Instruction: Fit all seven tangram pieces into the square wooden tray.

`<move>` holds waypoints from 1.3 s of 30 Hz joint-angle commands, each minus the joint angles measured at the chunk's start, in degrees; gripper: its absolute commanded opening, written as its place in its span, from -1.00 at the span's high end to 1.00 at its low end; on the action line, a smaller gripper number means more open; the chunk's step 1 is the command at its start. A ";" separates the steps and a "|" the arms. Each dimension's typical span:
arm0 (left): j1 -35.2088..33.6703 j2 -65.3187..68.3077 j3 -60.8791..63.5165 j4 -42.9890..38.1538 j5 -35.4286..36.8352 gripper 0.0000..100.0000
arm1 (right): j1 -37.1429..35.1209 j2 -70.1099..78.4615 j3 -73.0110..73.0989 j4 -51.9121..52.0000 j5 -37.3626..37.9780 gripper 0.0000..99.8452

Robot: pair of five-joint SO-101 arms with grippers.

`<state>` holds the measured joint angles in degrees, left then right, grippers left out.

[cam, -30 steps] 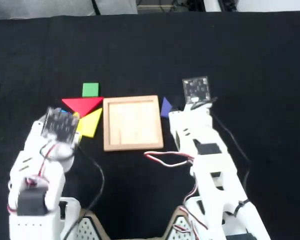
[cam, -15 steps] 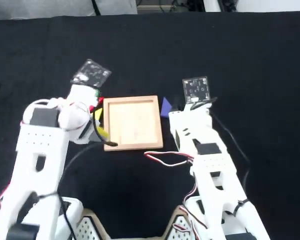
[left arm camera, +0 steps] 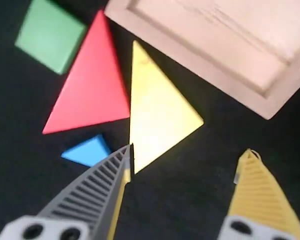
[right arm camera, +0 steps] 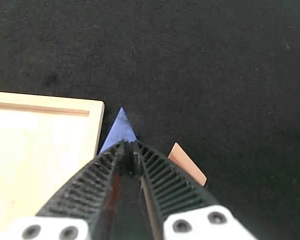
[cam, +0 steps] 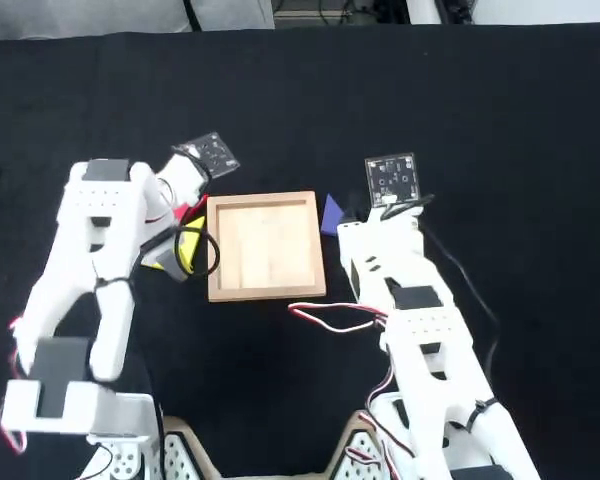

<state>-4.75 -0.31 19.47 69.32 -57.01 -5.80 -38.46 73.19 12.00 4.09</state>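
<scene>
A: Left gripper [left arm camera: 190,150], state?

B: Spread wide, pinching nothing. Hanging over the black cloth [left arm camera: 200,165], 1 jaw tip at the edge of the yellow triangle [left arm camera: 155,115]; contact impossible to tell.

A: Around it?

B: Red triangle [left arm camera: 92,95] edge to edge with the yellow one, 1 sharp corner close to a corner of the square wooden tray [left arm camera: 190,56]. Green square [left arm camera: 50,35] just beyond the red, a thin gap between. Small light-blue triangle [left arm camera: 87,150] just beside the red triangle's lower corner, close to the jaw. Tray near the yellow triangle, a strip of cloth between.

A: Right gripper [right arm camera: 127,147]?

B: Pressed together, nothing between. Tip over the dark-blue triangle [right arm camera: 119,127], lying just beside the tray's outer wall. Peach piece [right arm camera: 187,162] near, on the side of the jaws away from the tray, partly hidden.

A: Tray?

B: Bare wood inside. All 6 visible pieces on the cloth outside: 4 on the left arm's side, 2 on the right arm's.
</scene>
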 commanded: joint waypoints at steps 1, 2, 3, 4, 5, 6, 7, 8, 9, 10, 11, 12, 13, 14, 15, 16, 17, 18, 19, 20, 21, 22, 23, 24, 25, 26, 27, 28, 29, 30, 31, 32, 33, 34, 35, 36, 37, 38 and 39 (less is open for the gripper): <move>-0.22 5.19 -5.41 -0.70 -2.37 0.35 | 0.88 0.13 -0.13 -1.41 0.70 0.97; -0.22 6.33 -6.11 -0.79 -2.46 0.35 | 0.88 0.13 -0.13 -1.32 0.70 0.97; -0.22 7.56 -6.90 -0.79 -2.55 0.35 | 0.88 0.13 -0.13 -1.32 0.70 0.97; -0.31 8.88 -7.69 -0.79 -2.55 0.35 | 0.88 0.13 -0.13 -1.32 0.70 0.97; -0.57 10.20 -8.75 -0.88 -2.64 0.35 | 0.88 0.13 -0.13 -1.32 0.70 0.97; -0.75 11.60 -9.98 -0.88 -2.64 0.35 | 0.88 0.13 -0.13 -1.32 0.70 0.97; -0.75 13.01 -11.03 -0.88 -2.37 0.35 | 0.88 0.13 -0.13 -1.32 0.70 0.97; -0.75 14.51 -12.00 -0.88 -2.37 0.35 | 0.88 0.13 -0.13 -1.32 0.70 0.97; -0.57 15.91 -13.05 -0.88 -2.37 0.35 | 0.88 0.13 -0.13 -1.32 0.70 0.97; -0.40 17.23 -14.02 -0.88 -2.37 0.35 | 0.88 0.13 -0.13 -1.32 0.70 0.97; -0.22 18.55 -14.99 -0.88 -2.46 0.35 | 0.88 0.13 -0.13 -1.32 0.70 0.97; -0.22 19.69 -16.04 -0.88 -2.46 0.35 | 0.88 0.13 -0.13 -1.32 0.70 0.97; -0.22 20.75 -17.19 -0.88 -2.46 0.35 | 0.88 0.13 -0.13 -1.32 1.05 0.97; -0.22 21.80 -18.07 -0.88 -2.55 0.35 | 0.88 0.13 -0.13 -1.32 2.37 0.97; -0.31 22.95 -18.86 -0.79 -2.64 0.35 | 0.79 0.13 -0.04 -1.23 4.04 0.97; -0.31 24.00 -19.65 -0.70 -2.81 0.35 | 0.26 0.13 0.40 -1.41 5.54 0.97; -0.40 25.14 -20.35 -0.44 -3.43 0.35 | -0.62 0.13 0.75 -1.58 6.95 0.97; -0.40 26.02 -20.70 -0.35 -4.31 0.35 | -1.76 0.13 1.01 -1.58 8.09 0.97; -0.40 26.81 -20.79 -0.35 -5.01 0.35 | -2.81 0.13 1.10 -1.49 8.97 0.98; -0.31 27.34 -20.79 -0.26 -5.45 0.35 | -3.43 0.13 1.10 -1.49 9.49 0.98; -0.31 27.78 -20.79 -0.26 -5.54 0.35 | -3.52 0.13 1.19 -1.58 9.76 0.98; -0.31 28.04 -20.79 -0.26 -5.54 0.35 | -3.52 0.13 1.19 -1.58 9.76 0.98; -0.31 28.31 -20.79 -0.26 -5.54 0.35 | -3.52 0.13 1.19 -1.58 9.76 0.98; -0.48 28.40 -20.79 -0.26 -5.71 0.35 | -3.52 0.13 1.19 -1.58 9.85 0.98; -0.75 28.40 -20.79 -0.26 -6.33 0.35 | -3.52 0.13 1.19 -1.58 9.85 0.98; -0.92 28.40 -20.70 0.35 -7.38 0.35 | -3.52 0.13 1.19 -1.58 9.85 0.98; -1.01 28.40 -20.79 1.85 -8.35 0.35 | -3.52 0.13 1.19 -1.58 9.85 0.98; -1.10 28.40 -21.05 3.43 -9.05 0.35 | -3.52 0.13 1.19 -1.58 9.85 0.98; -0.92 28.40 -21.14 4.40 -9.41 0.35 | -3.52 0.13 1.19 -1.58 9.85 0.98; -0.84 28.40 -21.23 5.01 -9.23 0.35 | -3.52 0.13 1.10 -1.58 9.85 0.98; -0.75 28.40 -21.23 4.92 -9.23 0.35 | -3.52 0.13 1.10 -1.58 9.85 0.98; -0.66 28.40 -21.23 4.92 -9.14 0.35 | -3.52 0.13 1.10 -1.58 9.93 0.98; -0.66 28.40 -21.32 4.92 -9.05 0.35 | -3.52 0.13 1.10 -1.67 9.93 0.98; -0.66 28.40 -21.32 4.92 -8.09 0.35 | -3.52 0.13 1.10 -1.67 9.93 0.98; -0.75 28.40 -21.32 4.75 -6.95 0.35 | -3.52 0.13 1.10 -1.67 9.93 0.98; -0.75 28.40 -21.32 4.48 -6.33 0.35 | -3.52 0.13 1.10 -1.67 9.93 0.98; -0.84 28.40 -21.23 4.57 -6.15 0.35 | -3.52 0.13 1.10 -1.67 9.93 0.98; -1.01 28.40 -21.23 4.57 -5.98 0.35 | -3.52 0.13 1.10 -1.67 9.93 0.98; -1.10 28.40 -21.23 4.48 -5.89 0.35 | -3.52 0.13 1.10 -1.67 9.93 0.98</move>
<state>-5.10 28.70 -0.84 73.45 -64.13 -8.53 -38.46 74.68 11.82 13.49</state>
